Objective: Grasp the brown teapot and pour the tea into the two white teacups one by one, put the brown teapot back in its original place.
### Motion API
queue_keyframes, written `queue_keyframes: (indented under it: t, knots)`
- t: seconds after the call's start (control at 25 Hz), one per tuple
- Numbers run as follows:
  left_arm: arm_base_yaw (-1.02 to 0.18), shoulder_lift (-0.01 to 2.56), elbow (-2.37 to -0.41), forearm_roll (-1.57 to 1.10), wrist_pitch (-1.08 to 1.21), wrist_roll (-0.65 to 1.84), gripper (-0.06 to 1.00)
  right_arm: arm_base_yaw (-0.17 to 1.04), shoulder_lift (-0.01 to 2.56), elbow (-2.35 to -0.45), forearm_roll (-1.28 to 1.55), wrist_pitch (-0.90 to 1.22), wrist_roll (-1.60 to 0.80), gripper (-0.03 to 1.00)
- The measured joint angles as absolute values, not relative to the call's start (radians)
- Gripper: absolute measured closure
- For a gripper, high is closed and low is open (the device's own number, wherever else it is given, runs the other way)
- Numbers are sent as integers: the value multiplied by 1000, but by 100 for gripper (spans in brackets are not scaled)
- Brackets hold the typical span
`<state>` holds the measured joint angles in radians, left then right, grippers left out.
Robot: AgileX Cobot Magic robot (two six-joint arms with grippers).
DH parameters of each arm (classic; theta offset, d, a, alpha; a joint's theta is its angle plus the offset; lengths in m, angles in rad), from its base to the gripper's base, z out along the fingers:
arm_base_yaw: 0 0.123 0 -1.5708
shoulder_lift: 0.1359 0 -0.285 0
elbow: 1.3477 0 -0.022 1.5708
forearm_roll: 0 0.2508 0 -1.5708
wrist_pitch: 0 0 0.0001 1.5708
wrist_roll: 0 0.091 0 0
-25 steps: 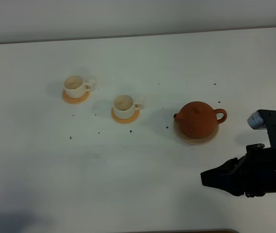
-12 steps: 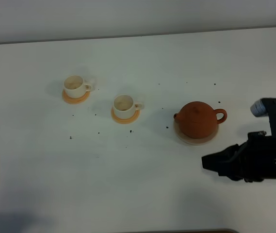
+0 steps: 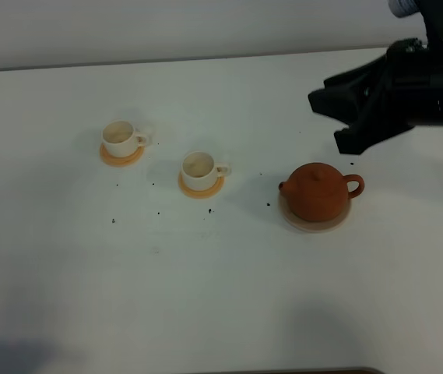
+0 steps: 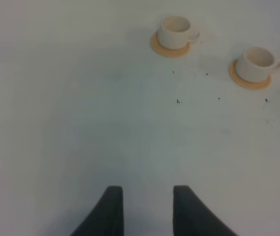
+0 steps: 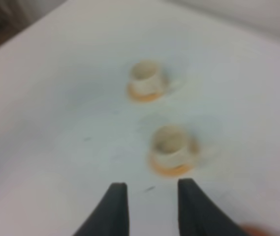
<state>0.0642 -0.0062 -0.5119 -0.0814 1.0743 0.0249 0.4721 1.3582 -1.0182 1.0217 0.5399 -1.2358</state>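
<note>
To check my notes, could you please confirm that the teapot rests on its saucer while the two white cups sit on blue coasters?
Not quite: the coasters are orange, not blue, as the exterior high view shows. The teapot does rest on its saucer, and the two white cups sit on those coasters.

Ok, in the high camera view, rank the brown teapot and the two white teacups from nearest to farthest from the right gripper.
From the right gripper:
1. The brown teapot, on the right of the view, closest to the gripper.
2. The middle teacup, left of the teapot.
3. The far-left teacup, farthest to the left.
</note>
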Motion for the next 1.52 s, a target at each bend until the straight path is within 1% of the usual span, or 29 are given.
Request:
queue_keyframes:
  t: [0.2, 0.36, 0.52, 0.68, 0.8, 0.88, 1.12, 1.32, 1.52]
  knots:
    - [64, -6, -512, -81, 1074, 25, 69, 472, 1514, -1212, 750, 596, -1223, 73]
    - [64, -6, -512, -81, 1074, 25, 69, 472, 1646, -1358, 532, 774, -1182, 73]
    - [64, -6, -512, -81, 1074, 25, 69, 472, 1762, -1521, 330, 1000, -1135, 73]
    - [64, -6, -512, -81, 1074, 25, 69, 472, 1876, -1682, 240, 1166, -1118, 73]
    - [64, -6, -512, -81, 1074, 25, 69, 476, 1949, -1771, 229, 1204, -1119, 73]
    - [64, -6, -512, -81, 1074, 25, 69, 489, 1984, -1798, 212, 1207, -1149, 73]
    - [64, -6, -512, -81, 1074, 25, 69, 543, 2034, -1802, 133, 1211, -1305, 73]
    - [64, -6, -512, -81, 1074, 25, 69, 562, 2037, -1771, 88, 1211, -1343, 73]
    - [64, -6, -512, -81, 1074, 25, 69, 562, 2039, -1707, 70, 1214, -1309, 73]
